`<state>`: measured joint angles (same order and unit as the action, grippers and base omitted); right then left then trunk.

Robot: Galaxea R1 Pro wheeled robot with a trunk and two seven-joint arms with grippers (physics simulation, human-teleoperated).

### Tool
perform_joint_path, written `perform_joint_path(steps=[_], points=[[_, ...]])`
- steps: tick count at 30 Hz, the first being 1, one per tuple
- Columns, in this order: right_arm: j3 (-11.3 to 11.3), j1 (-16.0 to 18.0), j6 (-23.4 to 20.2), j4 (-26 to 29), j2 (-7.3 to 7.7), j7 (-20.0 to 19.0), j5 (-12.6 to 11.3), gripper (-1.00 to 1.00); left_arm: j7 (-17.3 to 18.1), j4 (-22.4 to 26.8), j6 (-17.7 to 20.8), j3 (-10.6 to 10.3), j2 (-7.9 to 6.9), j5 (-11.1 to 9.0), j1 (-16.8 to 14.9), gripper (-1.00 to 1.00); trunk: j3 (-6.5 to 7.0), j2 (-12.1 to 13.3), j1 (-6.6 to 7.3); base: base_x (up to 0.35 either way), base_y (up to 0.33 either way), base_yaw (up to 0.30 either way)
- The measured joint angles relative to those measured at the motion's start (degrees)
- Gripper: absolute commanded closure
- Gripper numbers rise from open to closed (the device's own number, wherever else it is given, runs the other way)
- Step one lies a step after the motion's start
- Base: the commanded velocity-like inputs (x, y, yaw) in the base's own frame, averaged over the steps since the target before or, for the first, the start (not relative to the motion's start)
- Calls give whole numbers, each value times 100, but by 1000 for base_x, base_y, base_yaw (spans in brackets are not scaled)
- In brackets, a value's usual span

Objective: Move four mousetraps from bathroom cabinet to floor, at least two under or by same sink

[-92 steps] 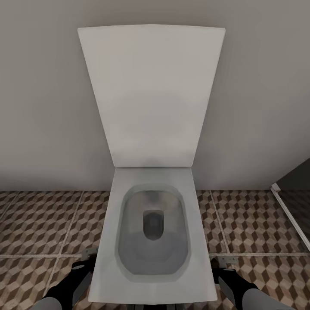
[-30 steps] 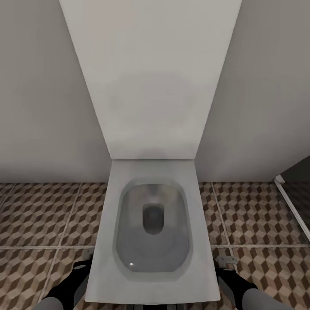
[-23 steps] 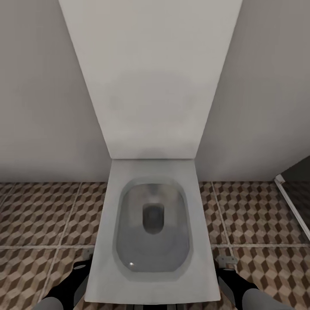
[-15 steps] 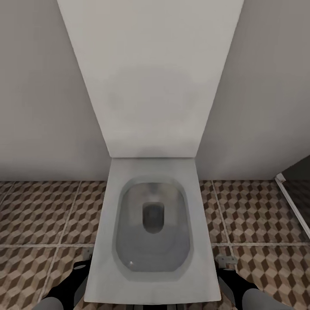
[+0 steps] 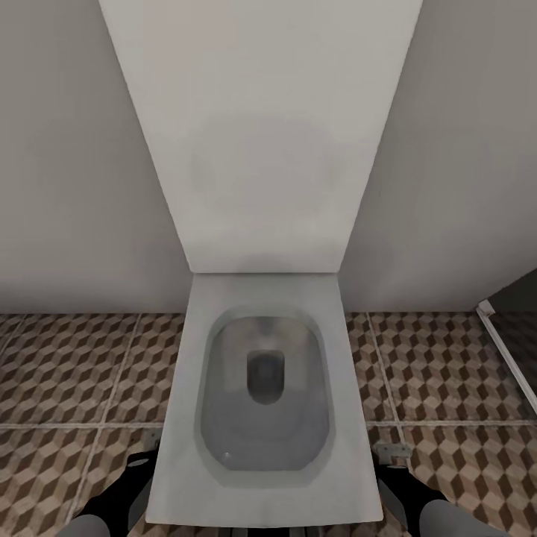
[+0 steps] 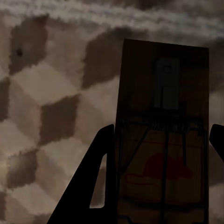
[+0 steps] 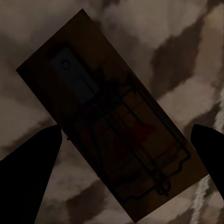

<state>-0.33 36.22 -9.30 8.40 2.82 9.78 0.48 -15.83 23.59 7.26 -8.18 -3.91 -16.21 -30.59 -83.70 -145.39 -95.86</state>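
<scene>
Open white toilet (image 5: pixel 265 477), bowl bare — each tool, left (image 6: pixel 161 140) and right (image 7: pixel 126 144), clamped on a mousetrap (image 6: pixel 161 154) (image 7: pixel 112 135).

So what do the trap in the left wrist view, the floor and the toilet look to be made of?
The mousetrap looks like a dark-brown wooden slab with a matt face, dark wire parts, a pale metal plate and a red print. The bathroom floor reads as glazed tile: a printed cube pattern with pale grout lines. The toilet looks like smooth white ceramic, with a faint glint in the bowl.
</scene>
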Motion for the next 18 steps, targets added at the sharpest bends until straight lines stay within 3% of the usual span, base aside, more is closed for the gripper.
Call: perform_joint_path(steps=[5,11,18], points=[[0,0,0,0,0,1,0,100,0,0,4,1,0,0,0,100,0,0,0,0,0,0],[-33,5,1,15,2,-43,71,100,0,0,5,6,2,0,1,100,-132,-8,-14,0,0,0],[-31,5,1,15,2,-42,72,100,7,0,8,1,2,1,1,100,-132,-9,-14,0,0,0]])
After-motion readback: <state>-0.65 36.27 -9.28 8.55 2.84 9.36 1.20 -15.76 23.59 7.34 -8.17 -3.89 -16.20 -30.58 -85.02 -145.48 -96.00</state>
